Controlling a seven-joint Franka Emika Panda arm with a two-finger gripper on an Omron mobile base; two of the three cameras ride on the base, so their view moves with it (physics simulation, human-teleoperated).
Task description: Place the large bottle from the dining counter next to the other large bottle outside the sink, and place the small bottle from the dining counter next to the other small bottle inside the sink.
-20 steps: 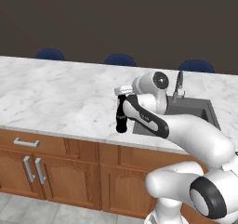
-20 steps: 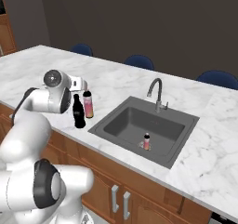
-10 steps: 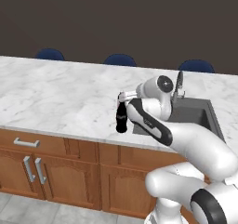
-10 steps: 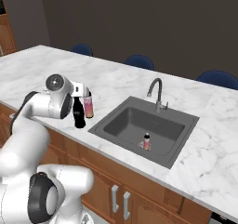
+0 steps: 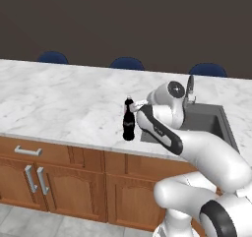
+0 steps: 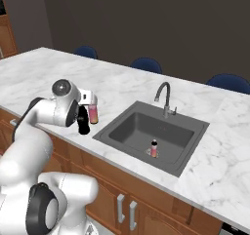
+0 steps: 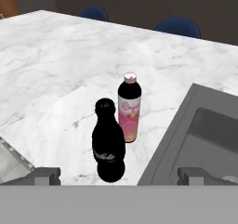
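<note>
Standing near the table's [image 7: 56,69] front edge just beside the pink bottle [image 7: 128,108], the black bottle [image 7: 108,146] could tip if our wide-open, empty end effector [image 7: 118,175] bumps it.

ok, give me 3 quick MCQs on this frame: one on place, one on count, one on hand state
1. Where does the black bottle stand?
A. in the sink basin
B. on the counter beside the pink bottle
C. on the floor

2. How many bottles are inside the sink?
A. none
B. one
C. three

3. What state is the hand in?
A. open, holding nothing
B. shut on the black bottle
C. shut on the pink bottle

Key: 1 B, since the hand view shows the two upright side by side on the marble, just outside the sink rim. 2 B, since the right base view shows a single small bottle on the basin floor. 3 A, since the fingertips sit wide apart with the black bottle standing free ahead of them.
</note>
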